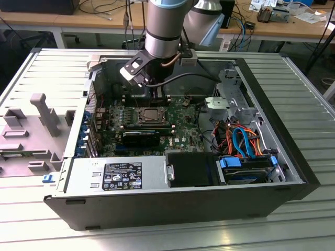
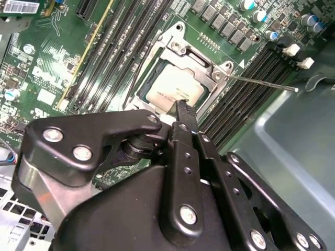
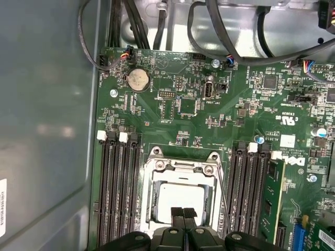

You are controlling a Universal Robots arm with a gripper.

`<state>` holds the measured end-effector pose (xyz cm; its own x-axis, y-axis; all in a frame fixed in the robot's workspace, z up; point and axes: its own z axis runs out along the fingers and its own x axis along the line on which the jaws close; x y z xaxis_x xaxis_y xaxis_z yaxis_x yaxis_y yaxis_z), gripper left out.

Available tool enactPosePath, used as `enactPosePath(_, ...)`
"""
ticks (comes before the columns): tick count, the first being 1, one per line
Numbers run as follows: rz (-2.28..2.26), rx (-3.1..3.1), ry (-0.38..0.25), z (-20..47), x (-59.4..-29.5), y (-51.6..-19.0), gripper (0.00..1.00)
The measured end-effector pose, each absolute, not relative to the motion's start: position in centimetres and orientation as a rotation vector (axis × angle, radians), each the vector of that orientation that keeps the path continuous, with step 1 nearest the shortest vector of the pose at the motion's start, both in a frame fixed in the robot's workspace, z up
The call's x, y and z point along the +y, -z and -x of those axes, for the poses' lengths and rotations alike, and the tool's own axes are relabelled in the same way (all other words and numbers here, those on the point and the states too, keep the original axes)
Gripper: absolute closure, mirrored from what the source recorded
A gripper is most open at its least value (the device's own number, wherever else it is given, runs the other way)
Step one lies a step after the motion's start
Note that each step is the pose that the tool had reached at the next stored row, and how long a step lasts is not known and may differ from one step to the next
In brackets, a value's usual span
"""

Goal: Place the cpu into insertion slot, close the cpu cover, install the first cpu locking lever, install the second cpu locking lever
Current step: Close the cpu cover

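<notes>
Closest to the exterior view's camera is the black metal wall of an open computer case (image 1: pixel 157 209) lying on a ribbed aluminium bench (image 1: pixel 309 89); behind it a grey robot arm (image 1: pixel 162 26) reaches down over the green circuit board (image 1: pixel 183 130) and its square, silver-rimmed insertion slot (image 1: pixel 152 116). In the first wrist view, the black hand (image 3: pixel 183 213) has its fingertips pressed together, holding nothing, poised at one edge of the flat, dull silver cpu (image 3: pixel 180 196), which sits in the slot under the thin, windowed steel cpu cover (image 3: pixel 183 168), apparently lying flat. In the second wrist view, a thin steel lever rod (image 2: pixel 261 83) juts free from the slot's corner, off to one side of the hand, crossing long black memory slots (image 2: pixel 241 104).
</notes>
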<state>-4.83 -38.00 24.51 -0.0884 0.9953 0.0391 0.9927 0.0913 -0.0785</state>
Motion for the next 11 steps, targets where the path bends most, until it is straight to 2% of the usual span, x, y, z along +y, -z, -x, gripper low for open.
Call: enactPosePath(11,2.062,-2.257,-0.045,4.83,-38.0,-25.51,0.89)
